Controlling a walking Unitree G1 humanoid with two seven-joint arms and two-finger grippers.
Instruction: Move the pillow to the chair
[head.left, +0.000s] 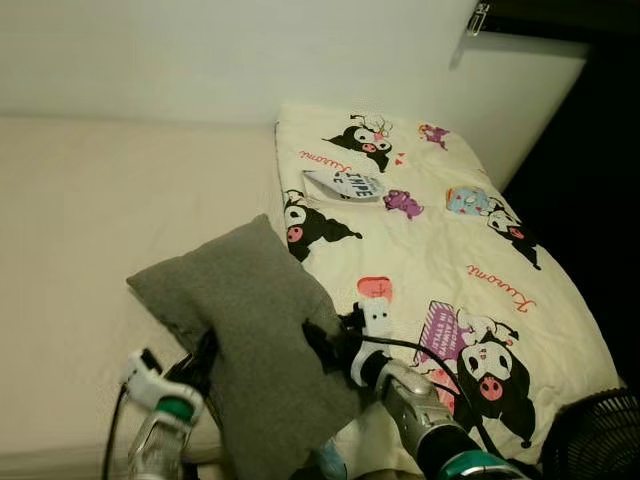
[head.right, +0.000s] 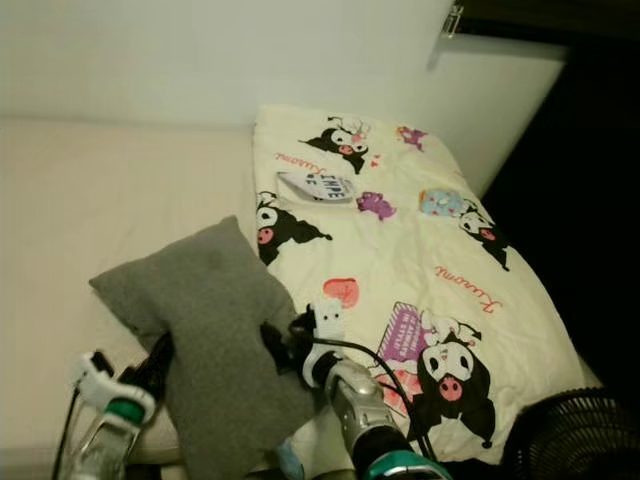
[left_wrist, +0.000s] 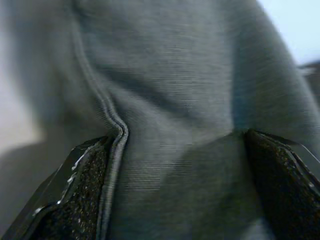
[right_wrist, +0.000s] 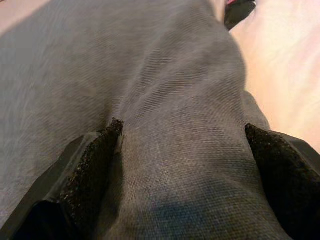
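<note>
Grey fabric of the pillow (head.left: 250, 330) sits between our two tools, gripped from both sides over the near edge of the bed (head.left: 80, 230). Our left tool (left_wrist: 175, 165) has its two black fingers (left_wrist: 80, 185) pressed into one side of the pillow, with a fold of the cloth and its seam bunched between them. Our right tool (right_wrist: 185, 170) holds the opposite side the same way, its fingers (right_wrist: 95, 165) partly closed with a thick ridge of grey cloth pinched between them. Seen from the head, the pillow stands tilted, its far corner pointing away from both tools toward the pale bare sheet, its near end hanging down between our silver arms. Just beyond the right tool and stretching away from it lies a cream quilt (head.left: 440, 250) printed with black cartoon characters and pink lettering. A black cable (head.left: 430, 360) runs along the right wrist. Close beside the right arm, on its outer side, stands a dark fan grille (head.left: 595, 435)
</note>
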